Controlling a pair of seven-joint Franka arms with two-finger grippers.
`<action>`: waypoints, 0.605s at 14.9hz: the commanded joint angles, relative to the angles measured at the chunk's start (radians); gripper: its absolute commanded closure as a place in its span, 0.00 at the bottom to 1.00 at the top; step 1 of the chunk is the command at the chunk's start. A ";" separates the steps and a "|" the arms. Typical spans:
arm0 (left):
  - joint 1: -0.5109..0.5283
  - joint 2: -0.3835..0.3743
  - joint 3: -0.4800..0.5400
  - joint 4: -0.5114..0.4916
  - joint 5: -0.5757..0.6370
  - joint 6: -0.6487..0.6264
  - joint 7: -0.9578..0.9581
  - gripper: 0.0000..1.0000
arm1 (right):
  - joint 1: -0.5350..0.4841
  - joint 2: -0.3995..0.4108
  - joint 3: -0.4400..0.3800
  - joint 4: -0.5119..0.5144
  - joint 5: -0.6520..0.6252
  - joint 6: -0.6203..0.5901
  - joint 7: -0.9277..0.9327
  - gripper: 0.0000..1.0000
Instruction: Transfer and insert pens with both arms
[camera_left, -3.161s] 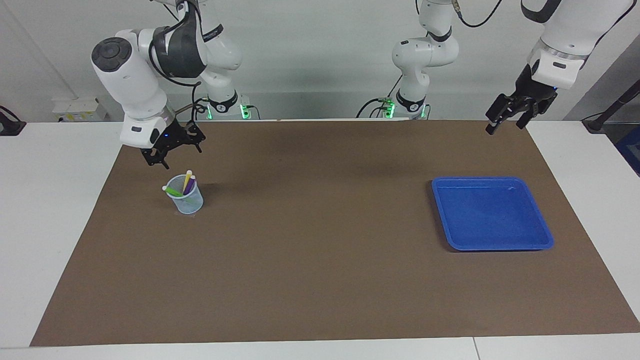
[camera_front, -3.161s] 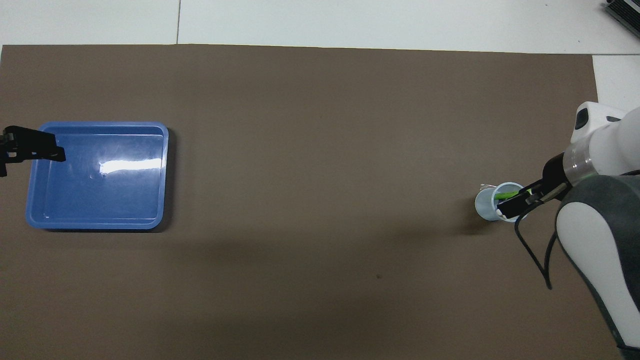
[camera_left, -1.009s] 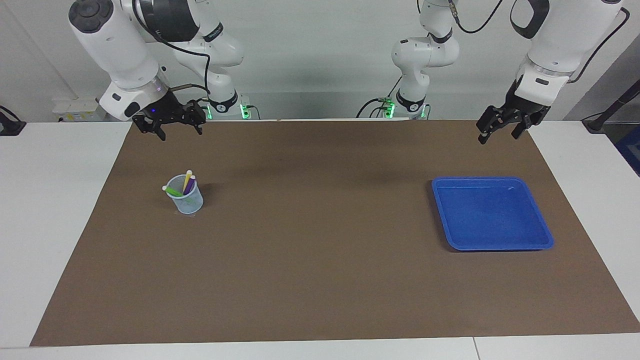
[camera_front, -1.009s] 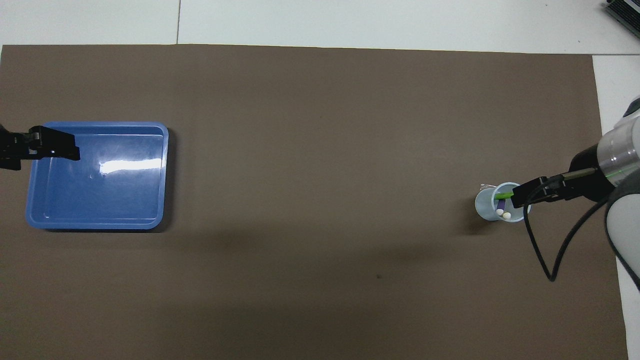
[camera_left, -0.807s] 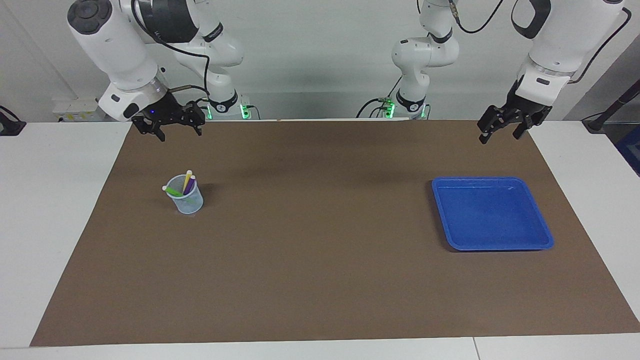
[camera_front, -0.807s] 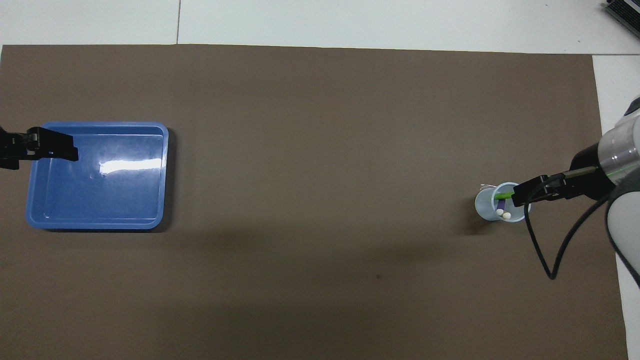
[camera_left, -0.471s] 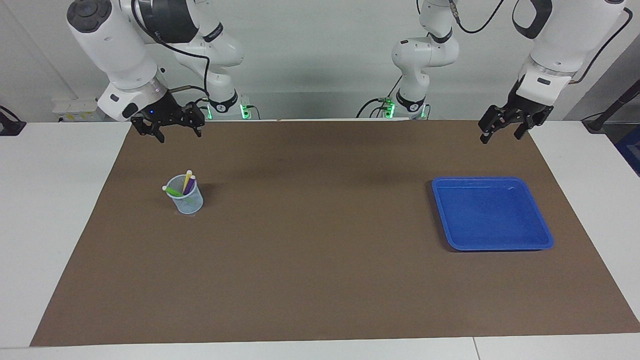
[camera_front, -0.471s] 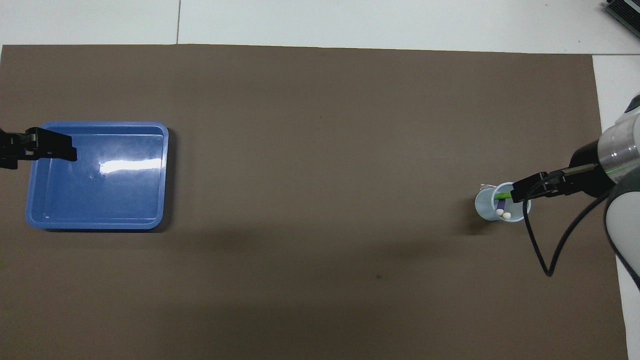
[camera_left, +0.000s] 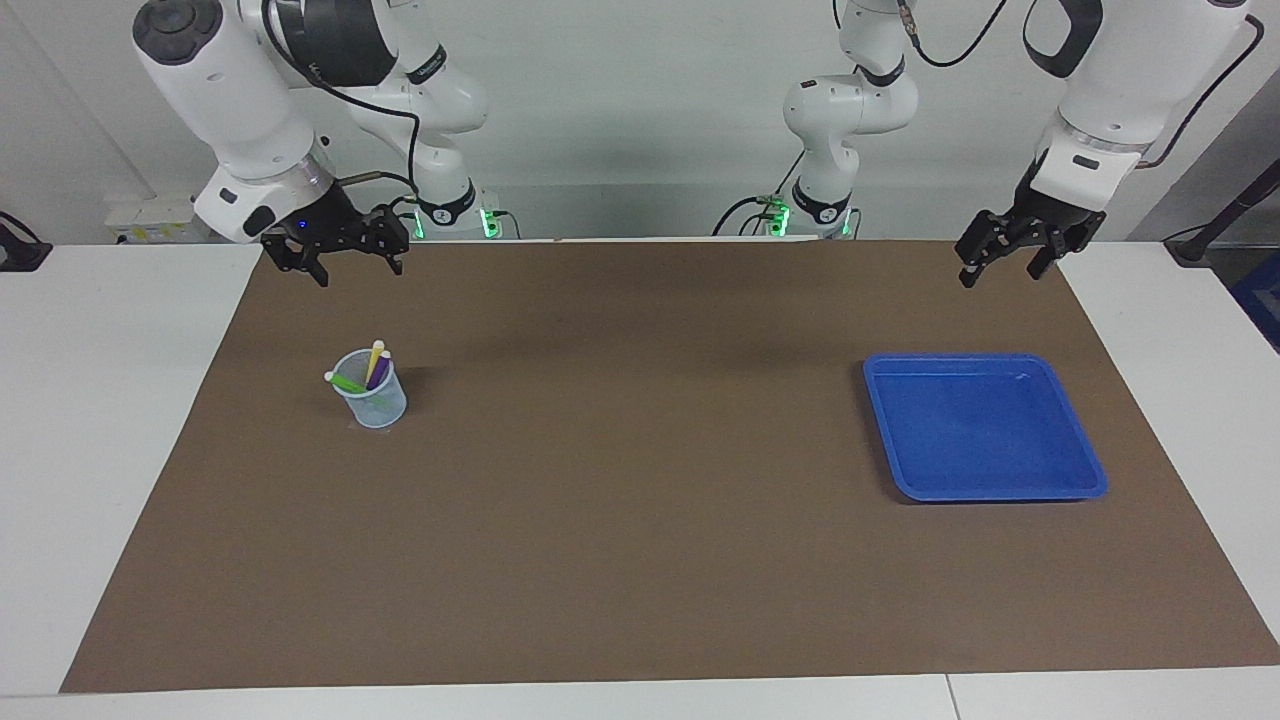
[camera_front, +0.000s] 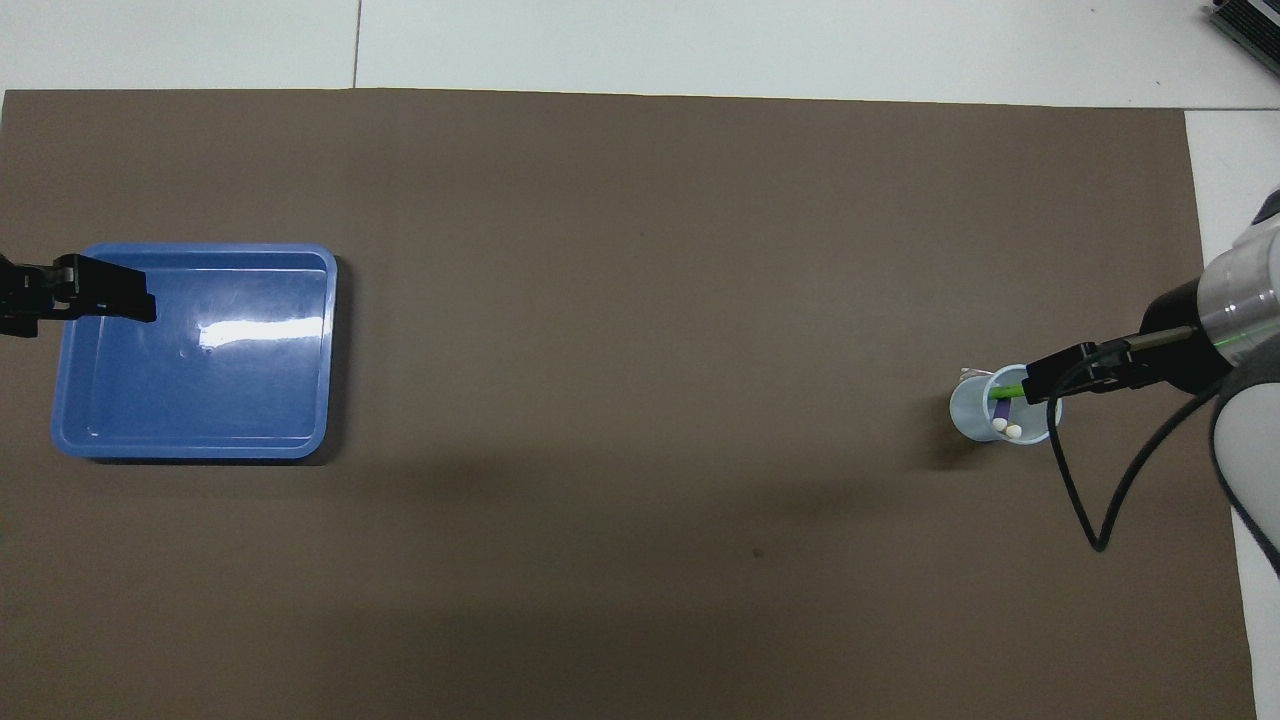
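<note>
You see both arms raised at the robots' end of the brown mat (camera_left: 640, 520), the right gripper (camera_left: 355, 268) and left gripper (camera_left: 1005, 265) both spread and empty, then the pens (camera_left: 372, 368) standing in the clear cup (camera_left: 374, 400), well apart from the blue tray (camera_left: 985, 425).

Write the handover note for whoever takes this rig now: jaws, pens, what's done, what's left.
Right gripper: jaws open, empty, raised above the mat, over the strip between the cup and the robots.
Left gripper: jaws open, empty, raised over the mat's edge on the robots' side of the blue tray; waiting.
Pens: yellow pen, purple pen and green pen all stand in the clear cup, toward the right arm's end of the table.
Done: all three pens inserted; the tray holds nothing.
Left: nothing visible to move; both arms are clear of the cup.
</note>
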 joint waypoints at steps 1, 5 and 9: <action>0.013 -0.002 -0.005 -0.003 -0.020 0.013 0.020 0.00 | 0.018 0.008 -0.014 0.006 -0.026 0.051 0.018 0.00; 0.014 -0.002 -0.005 -0.002 -0.020 0.015 0.020 0.00 | 0.018 -0.014 -0.012 0.017 -0.027 0.038 0.016 0.00; 0.014 -0.002 -0.006 -0.003 -0.020 0.017 0.020 0.00 | 0.018 -0.015 -0.006 0.017 -0.027 0.038 0.016 0.00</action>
